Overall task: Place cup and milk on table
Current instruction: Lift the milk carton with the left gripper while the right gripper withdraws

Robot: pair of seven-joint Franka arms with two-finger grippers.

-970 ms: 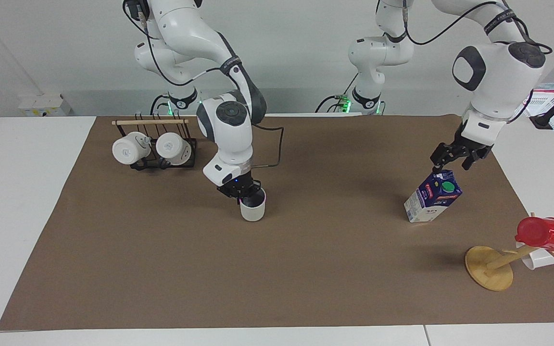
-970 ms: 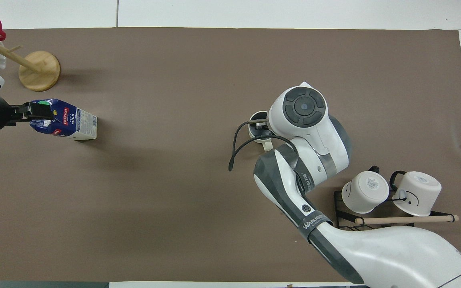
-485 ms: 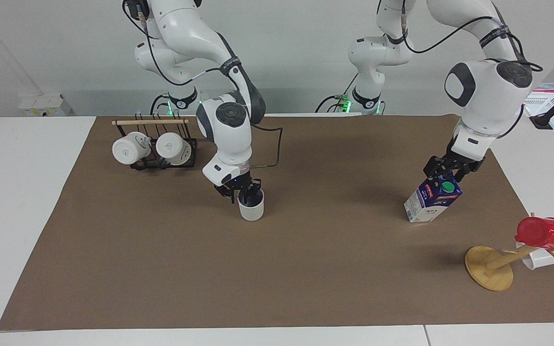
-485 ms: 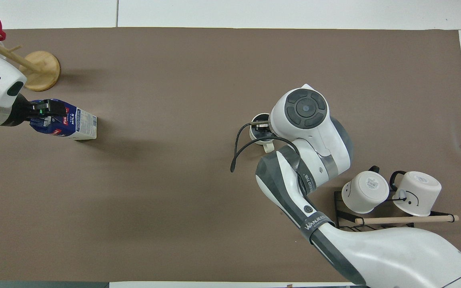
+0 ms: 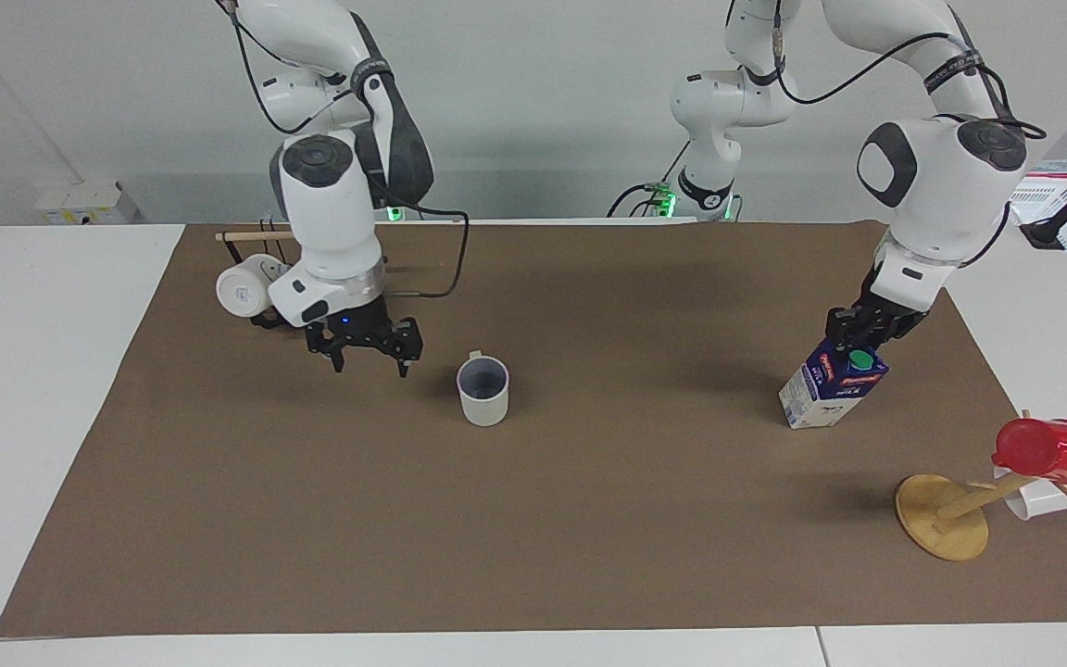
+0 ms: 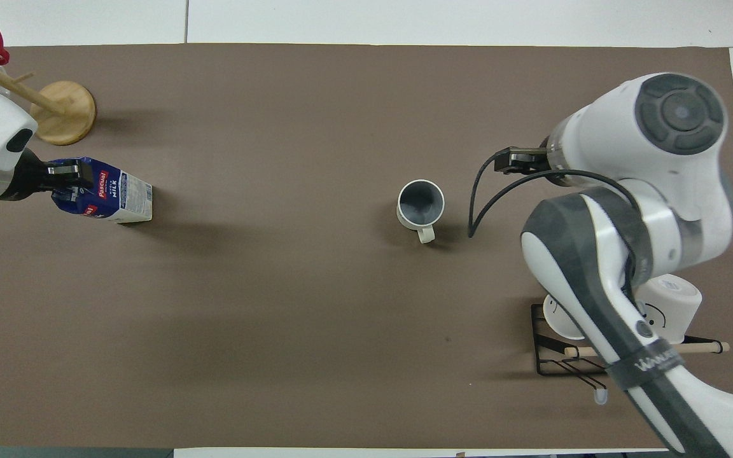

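Observation:
The cup [image 5: 483,393] stands upright and free on the table's brown sheet [image 5: 589,537]; in the overhead view the cup [image 6: 420,202] shows its dark grey inside, with its handle toward the robots. My right gripper [image 5: 364,349] is open and empty, raised over the sheet beside the cup toward the right arm's end. The milk [image 5: 832,389] stands on the sheet toward the left arm's end. My left gripper [image 5: 858,335] is closing on its top ridge by the green cap. In the overhead view the milk [image 6: 104,198] and the left gripper [image 6: 64,184] show too.
A black wire rack [image 5: 274,320] with two white mugs [image 6: 669,304] stands near the right arm's base. A wooden mug tree [image 5: 943,519] carrying a red cup [image 5: 1048,450] and a white mug [image 5: 1038,500] stands farther from the robots than the milk.
My right gripper let go of the cup, opened, rose and moved toward the right arm's end. My left gripper moved down and began to close on the milk.

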